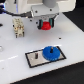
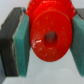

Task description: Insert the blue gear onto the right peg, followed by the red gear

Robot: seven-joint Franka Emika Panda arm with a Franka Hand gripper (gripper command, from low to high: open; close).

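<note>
I can read no text, label, brand, number or sign in either view. The red gear (image 2: 50, 36) between my fingers (image 2: 21, 47) shows a plain face, and the grey plate (image 1: 35, 59) below my gripper (image 1: 46, 25) bears no legible marking.

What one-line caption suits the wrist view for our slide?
Gripper jaws clamp the red gear, its centre hole facing the camera.

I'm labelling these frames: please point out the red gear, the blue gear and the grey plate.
Round bright-red plastic gear (image 2: 50, 36): wrist view, face near its centre hole.
Flat round blue plastic gear (image 1: 51, 52): exterior view, top face.
Rectangular grey plate (image 1: 34, 57): exterior view, bare surface.
</note>
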